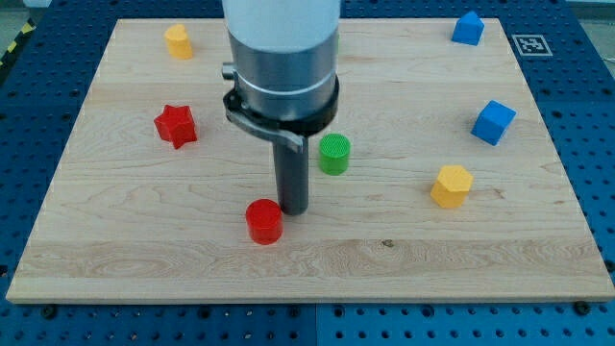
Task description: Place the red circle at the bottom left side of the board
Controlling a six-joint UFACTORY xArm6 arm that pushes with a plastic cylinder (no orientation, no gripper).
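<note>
Right now my tip point(293, 210) sits on the wooden worktop point(144, 250), pressed against the upper right edge of the red circle point(263, 221), which lies a little left of the board's middle and toward the view's bottom, still well apart from the bottom left corner. I have no jaws on this rig, only the straight dark rod, so nothing is held; the rod merely touches the side of the red circle. Just to the view's right of the rod, and slightly higher, stands the green circle point(333, 154), near the rod but not touching it. The red star point(176, 125) rests toward the view's left, well apart from my tip. A yellow block point(177, 41) is at the top left; I cannot make out its shape. On the view's right I see a yellow hexagon-like block point(452, 185), a blue cube point(493, 122) above it, and another blue block point(467, 28) near the top right corner. The arm's grey cylinder hides part of the board's upper middle.
</note>
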